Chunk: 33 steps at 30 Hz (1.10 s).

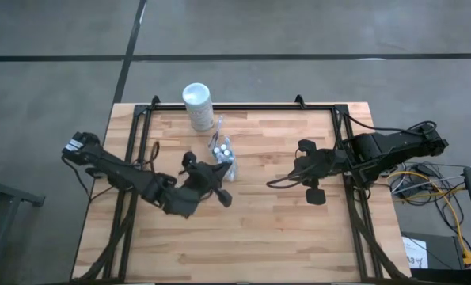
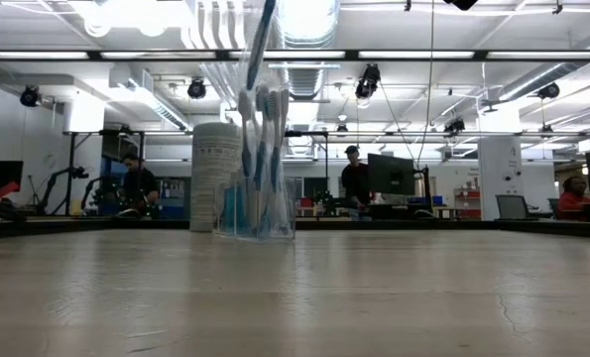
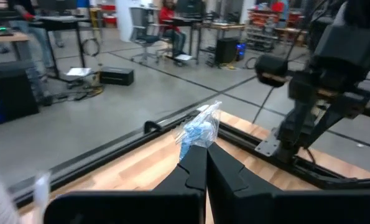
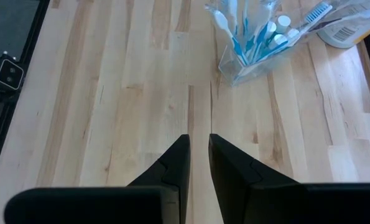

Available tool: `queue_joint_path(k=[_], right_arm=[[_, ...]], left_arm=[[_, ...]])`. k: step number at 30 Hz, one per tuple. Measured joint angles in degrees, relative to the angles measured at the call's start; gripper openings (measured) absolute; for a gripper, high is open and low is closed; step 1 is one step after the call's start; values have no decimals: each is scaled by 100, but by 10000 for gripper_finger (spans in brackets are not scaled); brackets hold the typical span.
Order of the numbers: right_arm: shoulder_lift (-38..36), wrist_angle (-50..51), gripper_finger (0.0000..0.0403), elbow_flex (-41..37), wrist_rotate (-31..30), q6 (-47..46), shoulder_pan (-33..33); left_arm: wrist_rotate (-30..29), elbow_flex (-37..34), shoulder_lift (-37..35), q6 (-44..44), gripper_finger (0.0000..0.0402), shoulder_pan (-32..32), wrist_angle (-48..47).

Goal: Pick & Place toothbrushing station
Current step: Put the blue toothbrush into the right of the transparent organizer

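The toothbrushing station (image 1: 224, 158) stands beside the white cylinder (image 1: 197, 105). Only the low view shows its toothbrushes (image 2: 259, 149) upright. The left gripper (image 1: 219, 190) nearby has its jaws closed on a clear plastic wrapper; the right gripper (image 4: 198, 155), slightly parted, holds nothing.

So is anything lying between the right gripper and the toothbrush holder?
No. In the right wrist view only bare wood lies between the right gripper and the clear toothbrush holder.

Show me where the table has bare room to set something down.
Bare wood spans the near edge of the table, and the stretch between the left gripper and right gripper. Crowded: the far side, where the clear holder stands beside the white cylinder.
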<state>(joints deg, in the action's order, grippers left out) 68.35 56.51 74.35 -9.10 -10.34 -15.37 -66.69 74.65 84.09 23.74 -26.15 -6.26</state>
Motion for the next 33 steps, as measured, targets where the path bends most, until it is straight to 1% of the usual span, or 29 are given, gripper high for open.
queue_joint_path(k=[3,5,9,15,19,26,33], right_arm=[[0,0,54,0,0,1,1],[1,-2,54,0,0,-3,2],[1,0,54,0,-1,0,1],[1,-2,54,0,0,-1,2],[1,0,54,0,0,-5,0],[1,0,54,0,-2,-1,0],[1,0,54,0,0,-1,2]], left_arm=[[344,0,-86,-420,1,173,269],[470,0,-131,-586,1,273,290],[756,0,-257,-732,1,448,275],[1483,0,-465,-890,0,758,281],[1805,0,-553,-876,0,923,337],[2365,0,-555,-815,0,1083,838],[2534,-124,-443,-523,0,1094,984]])
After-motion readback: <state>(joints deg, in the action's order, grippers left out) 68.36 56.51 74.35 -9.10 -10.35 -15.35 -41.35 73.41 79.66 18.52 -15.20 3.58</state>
